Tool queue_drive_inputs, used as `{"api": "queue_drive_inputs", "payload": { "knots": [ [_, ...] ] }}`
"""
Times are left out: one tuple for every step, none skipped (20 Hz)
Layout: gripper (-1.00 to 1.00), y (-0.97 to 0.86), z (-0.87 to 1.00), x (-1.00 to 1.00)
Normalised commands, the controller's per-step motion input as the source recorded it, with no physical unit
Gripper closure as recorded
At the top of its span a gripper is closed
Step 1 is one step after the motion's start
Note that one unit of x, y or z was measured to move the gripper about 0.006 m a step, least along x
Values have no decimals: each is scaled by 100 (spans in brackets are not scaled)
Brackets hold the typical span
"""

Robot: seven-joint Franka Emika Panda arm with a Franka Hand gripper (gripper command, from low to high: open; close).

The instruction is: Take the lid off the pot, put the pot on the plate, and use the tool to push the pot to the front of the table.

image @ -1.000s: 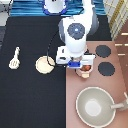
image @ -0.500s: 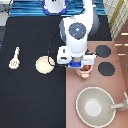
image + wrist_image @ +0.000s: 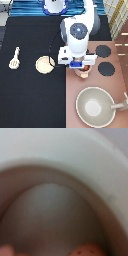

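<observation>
Right now, gripper [image 3: 83, 69] low over small pink-tan pot [image 3: 84, 73] on stove [image 3: 100, 85], cream plate [image 3: 44, 64] apart on table [image 3: 30, 95].

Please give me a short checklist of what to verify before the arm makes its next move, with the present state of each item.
1. Gripper over the pot on the stove: ok.
2. Grip on anything: cannot tell.
3. Lid off the pot: ok.
4. Plate on the table, nothing on it: ok.
5. Tool lying apart from the plate, untouched: ok.
6. Pot on plate: not ok.
</observation>
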Motion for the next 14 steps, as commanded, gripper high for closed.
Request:
{"api": "queue_drive_inputs", "payload": {
  "knots": [
    [100,-79,99,-19],
    [100,-76,95,-21],
    [100,-71,89,-20],
    [100,-70,86,-19],
    [100,-70,82,-19],
    [100,-72,71,-21],
    [100,-74,63,-22],
    [100,-77,55,-22],
    [100,-82,47,-23],
    [100,-84,39,-22],
    [100,-86,35,-24],
    [100,-85,33,-25],
    [100,-86,28,-28],
    [100,-86,25,-29]
  ]
}}
